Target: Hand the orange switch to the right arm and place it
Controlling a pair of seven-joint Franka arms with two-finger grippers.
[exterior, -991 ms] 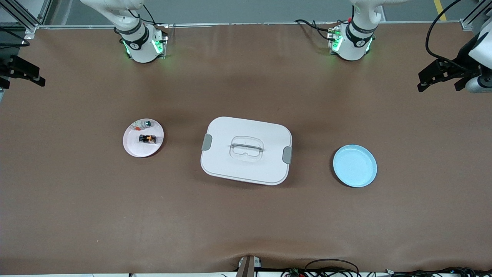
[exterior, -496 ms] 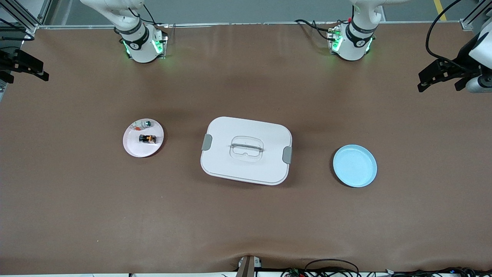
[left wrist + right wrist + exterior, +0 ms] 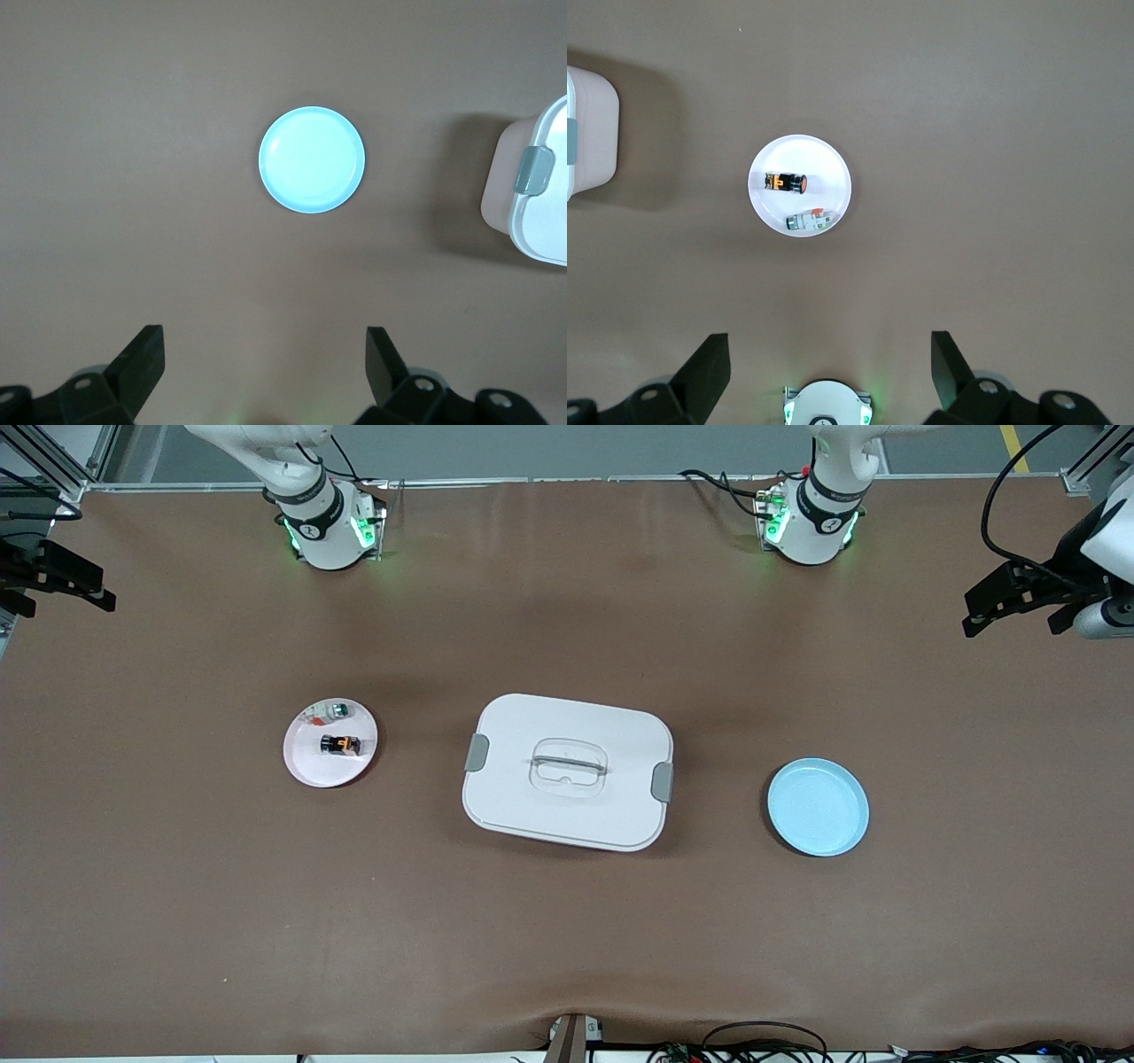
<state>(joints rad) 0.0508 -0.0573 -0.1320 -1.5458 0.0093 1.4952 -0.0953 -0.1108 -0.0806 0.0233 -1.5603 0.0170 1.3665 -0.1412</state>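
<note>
Only the right pincer [image 3: 62, 584] has shifted since a second ago, drifting a little higher in the front view at its edge of the worktop [image 3: 567, 939]; nothing on the worktop has moved.

The switch [image 3: 340, 744], black with an orange band, lies on its side in the pink plate [image 3: 306, 766] toward the right arm's end, beside a smaller pale part [image 3: 337, 709] that sits farther from the front camera. In the middle stands a white box [image 3: 567, 772] with its lid on and grey clips at both ends. Toward the left arm's end lies a blue plate [image 3: 818, 807] with nothing in it.

Both pincers hang high at the worktop's ends, well apart from everything. The right wrist view shows the right fingers [image 3: 709, 367] spread wide on nothing above the pink plate; the left pincer [image 3: 1019, 598] is likewise wide open and holds nothing, its fingers [image 3: 146, 359] framing the blue plate below.

The switch already rests on the right arm's side, as a finished placement would leave it, and both arms look parked, so I judge the task likely done. Whether the task put it there cannot be told.
</note>
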